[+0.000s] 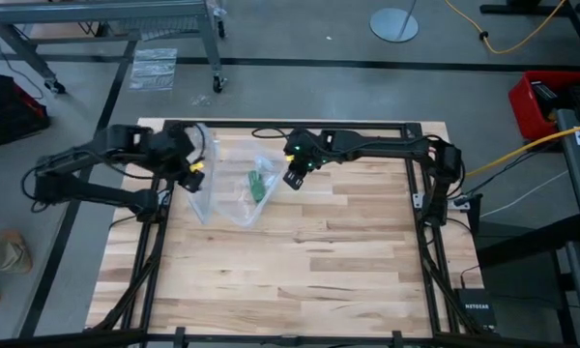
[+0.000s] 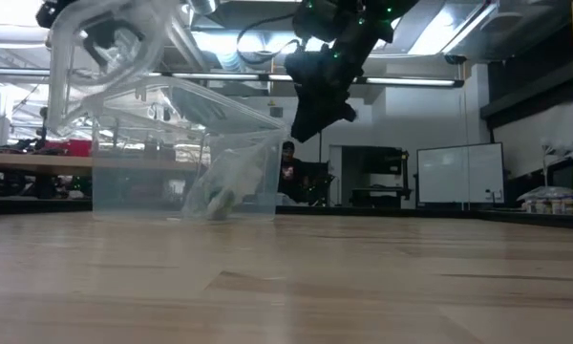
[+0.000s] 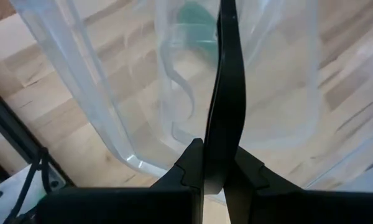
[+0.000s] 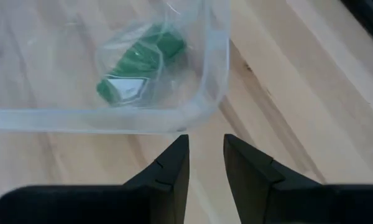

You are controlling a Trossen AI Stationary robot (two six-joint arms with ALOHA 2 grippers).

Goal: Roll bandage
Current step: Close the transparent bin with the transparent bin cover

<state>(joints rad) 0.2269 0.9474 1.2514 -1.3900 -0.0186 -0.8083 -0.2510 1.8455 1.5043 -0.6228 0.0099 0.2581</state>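
The bandage (image 4: 140, 62) is a small bright green roll inside a clear plastic bag (image 1: 234, 184). In the high view the bandage (image 1: 256, 186) lies at the middle of the table's far half. My left gripper (image 1: 195, 176) is shut on the clear lid of a plastic box and holds the lid up. The box, with the bandage in it, rests on the table. My right gripper (image 4: 205, 146) hovers open just right of the box's rim (image 4: 193, 121), with nothing between its fingers. My left gripper pinches the box's clear plastic lid between its two shut fingers (image 3: 227, 93), slanting down from the table's left. The held lid is lifted high (image 2: 105, 57). The box stands apart from the lid, upright on the table.
A black frame (image 1: 414, 193) runs around the wooden table top. The near half of the table (image 1: 300, 280) is bare wood. Beyond the far edge, a person (image 2: 287, 158) sits in the room behind.
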